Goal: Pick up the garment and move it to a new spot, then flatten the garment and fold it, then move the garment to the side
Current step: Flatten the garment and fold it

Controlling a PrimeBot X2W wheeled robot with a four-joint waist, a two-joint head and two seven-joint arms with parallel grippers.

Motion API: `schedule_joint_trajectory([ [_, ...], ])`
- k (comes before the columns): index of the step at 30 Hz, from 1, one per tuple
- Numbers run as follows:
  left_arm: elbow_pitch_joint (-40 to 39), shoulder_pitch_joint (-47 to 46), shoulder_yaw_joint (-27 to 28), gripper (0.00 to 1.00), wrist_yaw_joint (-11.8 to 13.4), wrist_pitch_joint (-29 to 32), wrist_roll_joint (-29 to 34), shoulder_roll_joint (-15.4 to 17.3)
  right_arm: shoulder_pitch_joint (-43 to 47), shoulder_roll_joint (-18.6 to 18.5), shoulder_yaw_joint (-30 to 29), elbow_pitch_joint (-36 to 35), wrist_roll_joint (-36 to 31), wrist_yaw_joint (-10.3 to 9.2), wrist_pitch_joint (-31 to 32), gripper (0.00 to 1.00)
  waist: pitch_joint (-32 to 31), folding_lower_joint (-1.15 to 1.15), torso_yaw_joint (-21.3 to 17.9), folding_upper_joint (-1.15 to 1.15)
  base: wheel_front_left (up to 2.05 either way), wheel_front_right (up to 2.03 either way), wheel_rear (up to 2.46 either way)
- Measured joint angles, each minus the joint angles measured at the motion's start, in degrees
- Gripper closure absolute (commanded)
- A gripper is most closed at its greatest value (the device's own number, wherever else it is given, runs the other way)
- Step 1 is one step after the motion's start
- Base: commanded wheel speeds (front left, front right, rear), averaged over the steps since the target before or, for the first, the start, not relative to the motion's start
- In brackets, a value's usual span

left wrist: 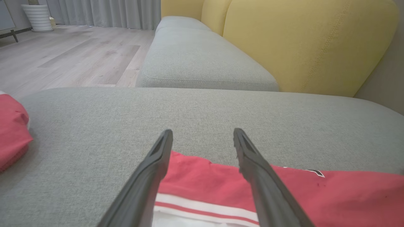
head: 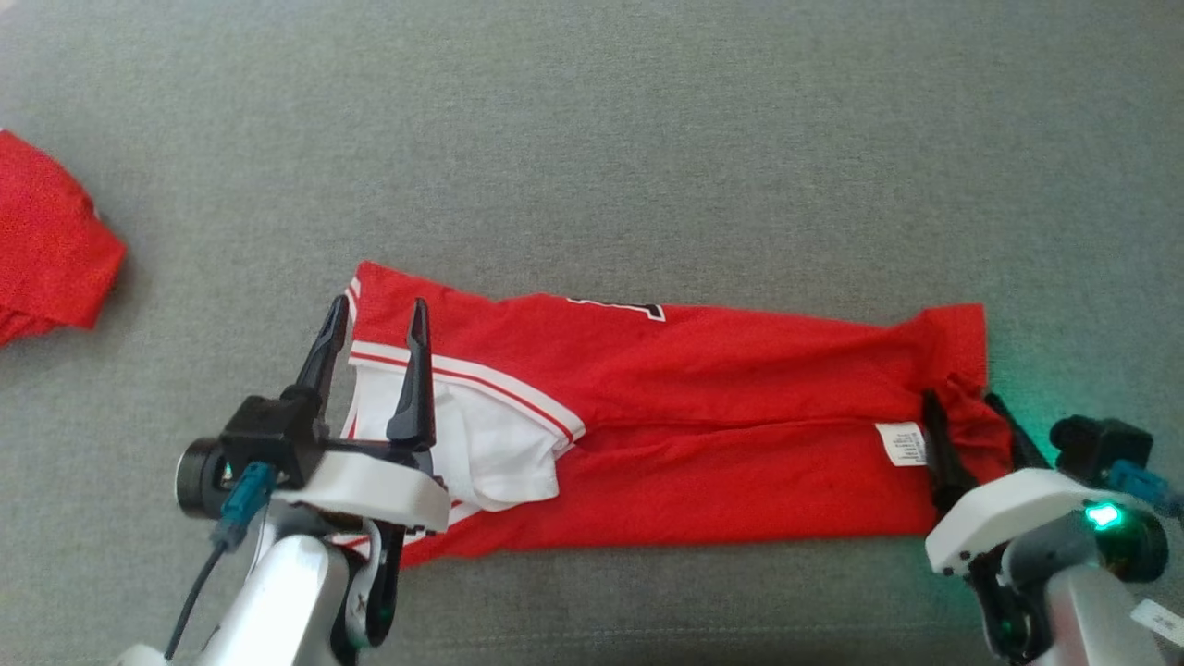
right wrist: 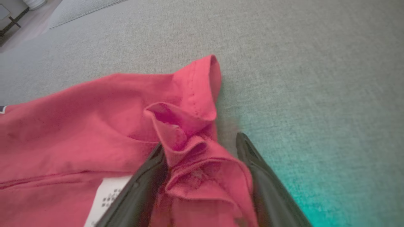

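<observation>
One grey sofa seat [head: 592, 120] carries it all, with a yellow backrest [left wrist: 303, 44] behind. Red garment [head: 703, 416] lies mid-seat, folded lengthwise into a long strip, white lining showing at its left end. Second red cloth [head: 46, 250] sits at the seat's far left, well apart. Left gripper [head: 379, 303] is over the striped left end, fingers wide. Right gripper [head: 960, 398] is at the right end, fingers wide, bunched hem between them. White label [head: 902, 444] is just beside it.

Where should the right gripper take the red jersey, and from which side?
I'd grip the bunched hem at the right end of the red jersey, coming from the near edge: its folds stand up off the cushion between the open jaws of the right gripper.
</observation>
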Motion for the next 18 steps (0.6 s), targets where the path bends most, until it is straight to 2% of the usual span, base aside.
schedule_joint_trajectory([
  [1, 0.0, 0.0, 0.1, 0.00, 0.0, 0.0, 0.0, 0.0, 0.3, 0.0, 0.4, 0.0, 0.5, 0.00, -0.2, 0.11, 0.0, 0.00, -0.2, 0.00, 0.00, 0.00, 0.00],
  [2, 0.0, 0.0, 0.2, 0.00, 0.0, 0.0, 0.0, 0.0, 0.4, 0.0, 0.8, 0.0, 1.0, 0.00, -0.2, 0.11, -0.1, 0.00, -0.3, 0.00, 0.00, 0.00, 0.00],
  [3, 0.0, 0.0, 0.2, 0.00, 0.0, 0.0, 0.0, -0.1, 0.5, 0.0, 1.1, 0.0, 1.2, 0.00, -0.2, 0.28, -0.1, 0.00, -0.5, 0.00, 0.00, 0.00, 0.00],
  [4, 0.0, 0.0, 0.3, 0.00, 0.0, 0.0, 0.0, -0.1, 0.5, 0.0, 1.5, 0.2, 1.7, 0.00, -0.2, 0.60, -0.1, 0.00, -0.5, 0.00, 0.00, 0.00, 0.00],
  [5, 0.0, 0.0, 0.3, 0.00, 0.0, 0.0, 0.0, -0.1, 0.5, 0.0, 1.7, 0.3, 2.0, 0.01, -0.2, 1.00, -0.1, 0.00, -0.6, 0.00, 0.00, 0.00, 0.00],
  [13, 0.0, 0.0, 1.3, 0.00, -0.3, 0.0, 0.5, -0.3, 0.2, 0.8, 0.2, 0.3, 2.2, 0.07, -1.5, 1.00, -0.3, 0.00, -1.1, 0.00, 0.00, 0.00, 0.00],
  [18, -0.1, 0.1, 1.8, 0.00, -0.3, 0.0, 0.5, -0.7, -0.6, 0.4, -7.3, -2.2, 0.2, 0.07, 0.3, 1.00, -0.9, 0.00, -1.7, 0.00, 0.00, 0.00, 0.00],
])
